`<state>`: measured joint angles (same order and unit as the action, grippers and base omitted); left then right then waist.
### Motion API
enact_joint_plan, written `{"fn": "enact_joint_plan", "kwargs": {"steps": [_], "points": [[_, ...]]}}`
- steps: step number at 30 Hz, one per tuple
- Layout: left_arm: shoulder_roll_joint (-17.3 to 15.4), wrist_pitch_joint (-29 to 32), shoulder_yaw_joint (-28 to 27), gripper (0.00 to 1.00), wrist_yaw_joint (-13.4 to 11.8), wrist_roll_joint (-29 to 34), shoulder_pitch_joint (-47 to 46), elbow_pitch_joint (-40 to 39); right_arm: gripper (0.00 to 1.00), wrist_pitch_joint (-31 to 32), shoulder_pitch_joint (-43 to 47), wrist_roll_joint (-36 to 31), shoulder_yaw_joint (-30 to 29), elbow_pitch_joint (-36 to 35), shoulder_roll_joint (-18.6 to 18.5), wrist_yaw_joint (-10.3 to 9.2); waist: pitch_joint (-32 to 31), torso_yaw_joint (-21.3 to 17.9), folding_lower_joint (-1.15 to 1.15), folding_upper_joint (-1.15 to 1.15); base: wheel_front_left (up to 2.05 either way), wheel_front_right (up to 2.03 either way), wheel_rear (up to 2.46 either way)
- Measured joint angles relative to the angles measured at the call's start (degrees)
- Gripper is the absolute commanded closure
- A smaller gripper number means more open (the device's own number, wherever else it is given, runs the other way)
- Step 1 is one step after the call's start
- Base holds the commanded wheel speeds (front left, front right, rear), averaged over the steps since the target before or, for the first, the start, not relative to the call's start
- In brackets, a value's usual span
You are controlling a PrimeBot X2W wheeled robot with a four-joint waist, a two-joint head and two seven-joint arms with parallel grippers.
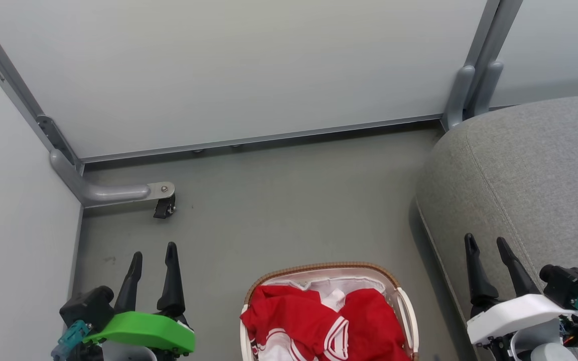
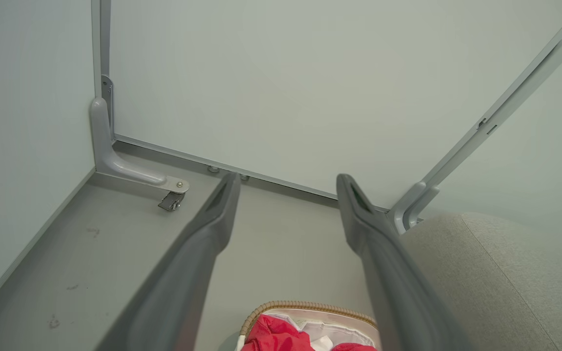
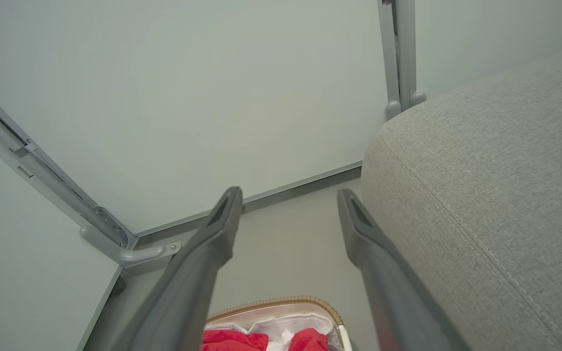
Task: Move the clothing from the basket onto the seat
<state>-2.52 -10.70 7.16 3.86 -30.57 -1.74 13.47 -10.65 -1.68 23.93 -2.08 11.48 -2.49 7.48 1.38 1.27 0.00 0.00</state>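
Currently left gripper [image 1: 154, 251], right gripper [image 1: 484, 239] both spread wide, empty. Red clothing [image 1: 294, 311] heaped in basket [image 1: 319, 265]; risk: pinch catches white liner [image 1: 339, 287] too, dragging light basket up.

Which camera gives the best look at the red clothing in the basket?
The head view: the clothing lies open to it from above, showing red fabric with white striped trim in the basket, though the frame's lower edge crops it. Each wrist view catches a narrow red strip of it at the bottom edge.
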Motion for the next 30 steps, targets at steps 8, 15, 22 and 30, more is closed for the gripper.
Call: {"fn": "enact_joint_plan", "kwargs": {"steps": [8,15,22,30], "points": [[-0.1,-1.0,0.3,0.0,-0.1,3.1,0.1,1.0,0.0,-1.0,0.2,-4.2,0.3,0.7,-0.1,0.0,0.0,0.2,0.0,0.0,0.0,0.0,0.0],[-0.1,-1.8,1.1,0.0,-0.1,5.6,0.2,2.1,0.0,-1.8,0.2,-7.5,0.4,0.9,-0.1,0.0,0.0,0.3,0.0,0.0,0.0,0.0,0.0],[-0.1,-2.6,1.5,0.0,-0.1,8.0,0.4,3.6,0.0,-2.5,0.6,-10.7,0.8,1.1,-0.1,0.0,0.0,0.5,0.0,0.0,0.0,0.0,0.0],[-0.1,-3.5,2.3,0.0,-0.1,10.7,0.9,4.4,0.0,-3.5,1.1,-14.2,1.2,1.2,-0.2,0.0,-0.2,0.9,0.0,0.0,0.0,0.0,0.0]]}}
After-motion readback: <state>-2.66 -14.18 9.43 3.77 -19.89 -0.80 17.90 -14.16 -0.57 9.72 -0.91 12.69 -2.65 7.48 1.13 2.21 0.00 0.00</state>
